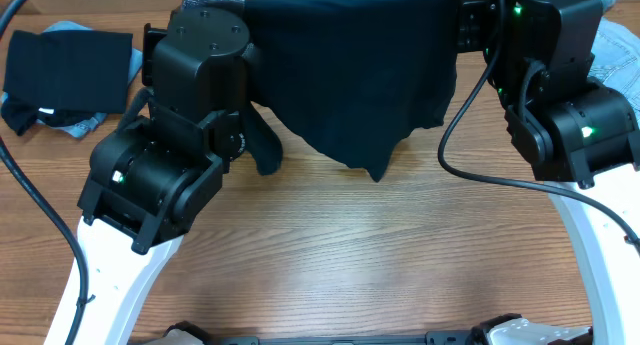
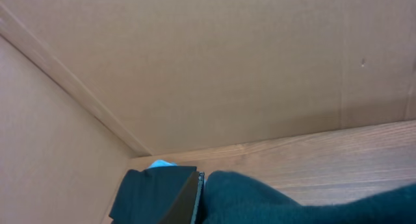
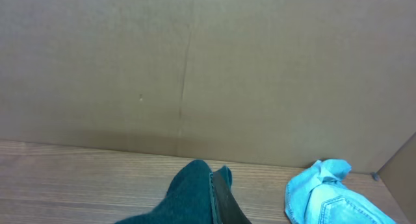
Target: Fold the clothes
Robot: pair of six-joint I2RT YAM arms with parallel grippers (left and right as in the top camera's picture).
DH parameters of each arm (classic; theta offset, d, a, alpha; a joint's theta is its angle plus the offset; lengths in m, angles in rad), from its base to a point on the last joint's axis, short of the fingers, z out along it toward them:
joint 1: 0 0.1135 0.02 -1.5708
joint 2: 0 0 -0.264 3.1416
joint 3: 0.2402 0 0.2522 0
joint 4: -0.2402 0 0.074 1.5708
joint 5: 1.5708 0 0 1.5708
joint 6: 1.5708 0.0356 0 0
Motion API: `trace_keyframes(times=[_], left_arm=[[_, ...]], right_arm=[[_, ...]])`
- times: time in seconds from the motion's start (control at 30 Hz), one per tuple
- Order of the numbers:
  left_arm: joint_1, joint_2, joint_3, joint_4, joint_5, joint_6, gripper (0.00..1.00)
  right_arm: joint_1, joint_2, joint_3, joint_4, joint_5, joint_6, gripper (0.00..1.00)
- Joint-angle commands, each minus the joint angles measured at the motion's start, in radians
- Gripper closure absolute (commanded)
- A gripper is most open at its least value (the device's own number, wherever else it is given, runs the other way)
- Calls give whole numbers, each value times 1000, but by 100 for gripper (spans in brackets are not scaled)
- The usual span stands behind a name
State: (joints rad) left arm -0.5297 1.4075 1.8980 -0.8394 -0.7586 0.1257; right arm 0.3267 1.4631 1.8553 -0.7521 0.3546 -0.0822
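Over the wooden table (image 1: 380,255), walled in by cardboard (image 2: 227,68), we hold the dark navy shirt (image 1: 350,75) stretched in the air near the far edge. The left gripper (image 2: 197,197) and right gripper (image 3: 212,199) are each pinched shut on its top edge. We judge that either thin pinch could slip, or the dangling sleeve (image 1: 265,150) could snag our left arm, landing the shirt bunched.

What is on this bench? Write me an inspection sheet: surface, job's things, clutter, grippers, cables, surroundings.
surface: wooden table, bare wood in front.
job's things: dark navy shirt hangs spread between both grippers; black piece far left; pale denim piece far right.
clutter: nothing seen.
grippers: left gripper and right gripper, jaws shut on the shirt.
cables: black cable across the left side; second cable by the right arm.
surroundings: cardboard walls behind.
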Motion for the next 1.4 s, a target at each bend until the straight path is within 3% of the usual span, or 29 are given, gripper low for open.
trace_keyframes(times=[0.0,0.47,0.53,0.57,0.63,0.7,0.97,1.17,1.27,1.37], left_arm=[[8,-20,23,6,-8,-14,93],[12,-34,24,14,0,-18,91],[12,-42,24,13,5,-18,75],[12,-48,24,13,5,-18,60],[12,-61,24,14,5,-18,50],[12,-74,24,16,5,-18,48],[12,-136,24,74,8,-13,21],[12,-156,24,68,10,-10,14],[12,-161,24,42,8,-10,25],[12,-159,24,13,9,-10,13]], right_arm=[[-11,-33,32,0,-2,3,96],[-11,-42,32,132,-114,3,96],[-11,-42,32,170,-133,-1,96],[-11,-42,32,185,-149,-2,96],[-11,-42,32,208,-175,-1,96],[-11,-42,32,222,-205,0,96],[-11,-42,32,274,-419,0,96],[-15,-42,32,314,-385,-1,96],[-15,-42,32,314,-303,-1,96],[-15,-42,32,296,-251,-1,96]])
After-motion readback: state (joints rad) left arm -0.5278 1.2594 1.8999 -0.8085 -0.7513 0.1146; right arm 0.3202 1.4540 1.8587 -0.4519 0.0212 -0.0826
